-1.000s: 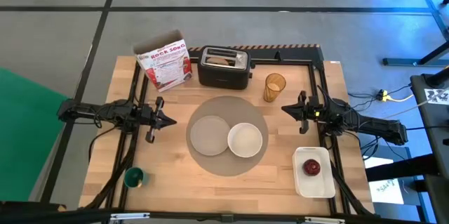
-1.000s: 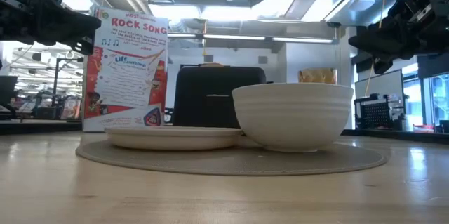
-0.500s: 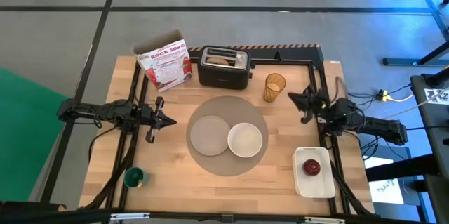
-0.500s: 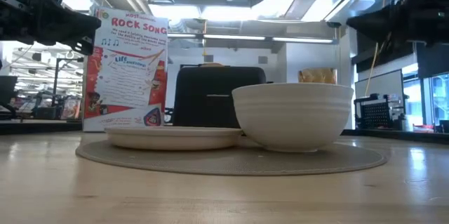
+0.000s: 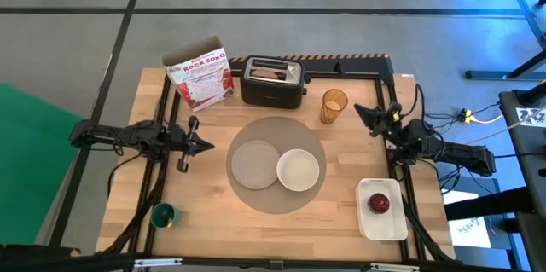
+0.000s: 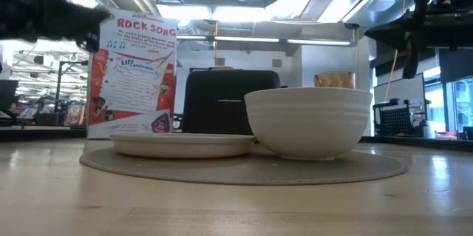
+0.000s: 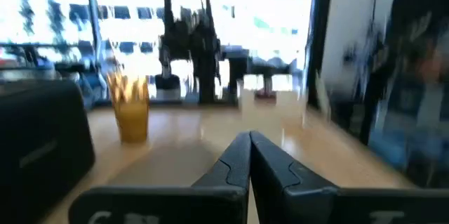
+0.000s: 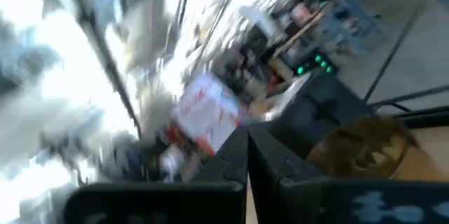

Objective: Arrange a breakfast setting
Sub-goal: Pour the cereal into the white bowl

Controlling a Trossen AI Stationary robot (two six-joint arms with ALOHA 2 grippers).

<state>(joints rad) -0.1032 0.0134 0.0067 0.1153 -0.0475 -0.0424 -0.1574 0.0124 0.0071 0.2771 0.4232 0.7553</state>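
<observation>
Two closed grippers flanking the large round grey mat (image 5: 276,164): left gripper (image 5: 207,146) just off its left edge, right gripper (image 5: 358,110) beside the amber translucent cup (image 5: 333,106) behind it, small grey plate (image 5: 254,163) and white bowl (image 5: 298,170) side by side on top.

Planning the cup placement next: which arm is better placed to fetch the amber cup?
Right, most likely. The right gripper is just beside the amber cup and points toward it, fingers shut. The left gripper waits across the grey mat, farther from the cup.
</observation>
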